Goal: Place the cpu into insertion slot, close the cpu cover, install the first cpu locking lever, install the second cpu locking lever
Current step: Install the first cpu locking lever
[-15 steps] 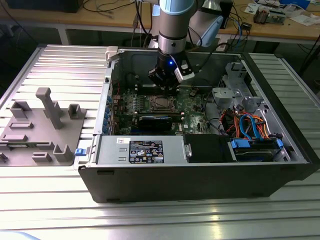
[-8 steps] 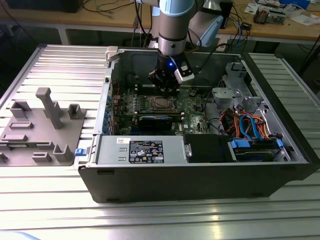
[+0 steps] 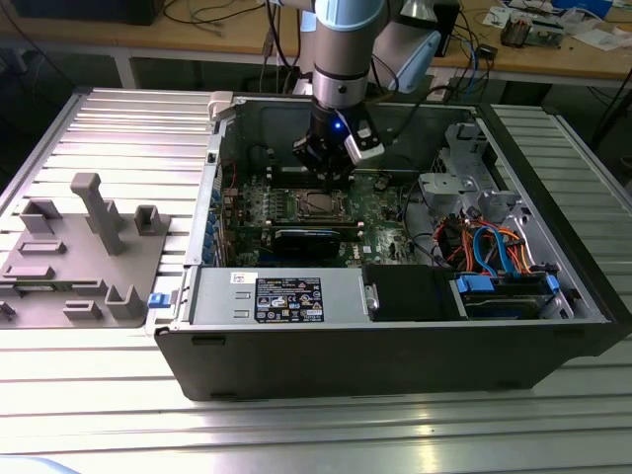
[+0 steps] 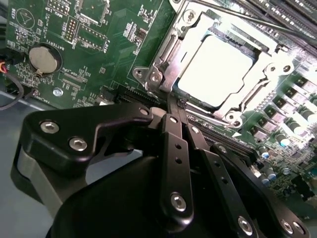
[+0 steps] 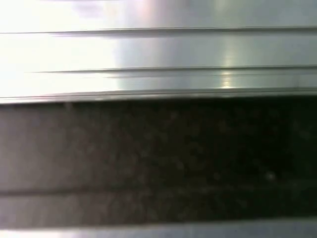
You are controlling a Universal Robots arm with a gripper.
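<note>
Just beyond end effector [image 4: 176,106], cpu [image 4: 214,71].

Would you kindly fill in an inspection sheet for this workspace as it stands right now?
Surface: ribbed metal table carrying an open computer case.
Job's things: cpu sits in the insertion slot; cpu cover lies closed around it; whether the levers are latched I cannot tell.
Clutter: grey fixture plate on the exterior view's left.
Grippers: gripper shut, fingertips at the cover's edge, holding nothing visible.
Cables: orange and blue cables inside the case on the exterior view's right.
Surroundings: wooden bench with wires behind.
</note>
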